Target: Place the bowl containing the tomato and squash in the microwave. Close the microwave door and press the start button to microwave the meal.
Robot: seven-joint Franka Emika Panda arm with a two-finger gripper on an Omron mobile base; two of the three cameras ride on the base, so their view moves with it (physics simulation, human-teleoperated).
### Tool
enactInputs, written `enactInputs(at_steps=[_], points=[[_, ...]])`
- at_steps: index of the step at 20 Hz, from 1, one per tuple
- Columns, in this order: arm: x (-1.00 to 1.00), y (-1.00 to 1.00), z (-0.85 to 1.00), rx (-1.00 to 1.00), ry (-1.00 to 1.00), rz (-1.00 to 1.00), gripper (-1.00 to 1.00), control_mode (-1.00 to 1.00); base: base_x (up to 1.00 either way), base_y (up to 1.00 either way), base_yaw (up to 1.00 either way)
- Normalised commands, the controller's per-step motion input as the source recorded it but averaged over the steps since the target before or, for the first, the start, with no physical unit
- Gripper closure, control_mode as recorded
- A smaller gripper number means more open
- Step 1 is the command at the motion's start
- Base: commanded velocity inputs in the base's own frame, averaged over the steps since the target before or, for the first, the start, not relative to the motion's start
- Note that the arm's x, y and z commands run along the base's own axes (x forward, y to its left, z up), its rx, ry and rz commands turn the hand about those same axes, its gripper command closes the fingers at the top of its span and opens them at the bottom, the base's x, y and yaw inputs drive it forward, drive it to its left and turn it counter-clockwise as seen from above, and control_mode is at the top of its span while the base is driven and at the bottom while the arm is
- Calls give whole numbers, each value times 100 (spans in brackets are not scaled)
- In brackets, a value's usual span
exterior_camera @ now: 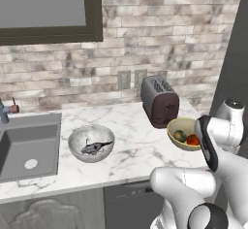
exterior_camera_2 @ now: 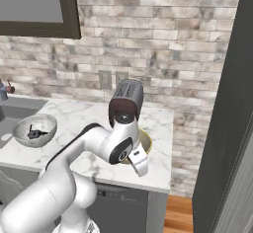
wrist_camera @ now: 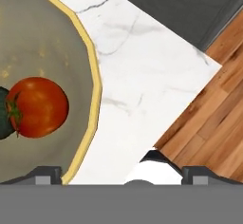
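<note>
The pale yellow-tan bowl (exterior_camera: 175, 126) stands on the marble counter in front of the toaster, near the counter's right end. Inside it lie the red tomato (exterior_camera: 193, 139) and the dark green squash (exterior_camera: 180, 136). In the hand view the bowl (wrist_camera: 92, 76) takes up the left side, with the tomato (wrist_camera: 39, 107) on its cream inside and the squash (wrist_camera: 4, 114) at the frame's left edge. My gripper (wrist_camera: 126, 174) hangs open above the bowl's right rim, which runs just inside the left fingertip (wrist_camera: 47, 173). Nothing is held. The microwave and its door are out of view.
A dark toaster (exterior_camera: 160, 102) stands right behind the bowl. A marbled grey-white bowl (exterior_camera: 91, 143) sits mid-counter, with the sink (exterior_camera: 29, 145) to its left. The counter ends just right of the yellow bowl, over wooden floor (wrist_camera: 209, 114). A tall dark panel (exterior_camera_2: 222, 103) rises on the right.
</note>
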Motion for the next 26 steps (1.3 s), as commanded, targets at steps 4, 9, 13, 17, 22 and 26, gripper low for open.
enactInputs(at_steps=[4,9,13,17,22,26], points=[[19,0,-22,4,0,0,-100,-100,0,0,0],[27,0,-9,8,0,0,-100,-100,0,0,0],[24,0,-6,9,-1,0,-100,-100,0,0,0],[16,0,-14,6,-2,0,-100,-100,0,0,0],[7,0,-23,3,-2,0,-100,-100,0,0,0],[4,0,-26,3,-4,0,-100,-100,0,0,0]])
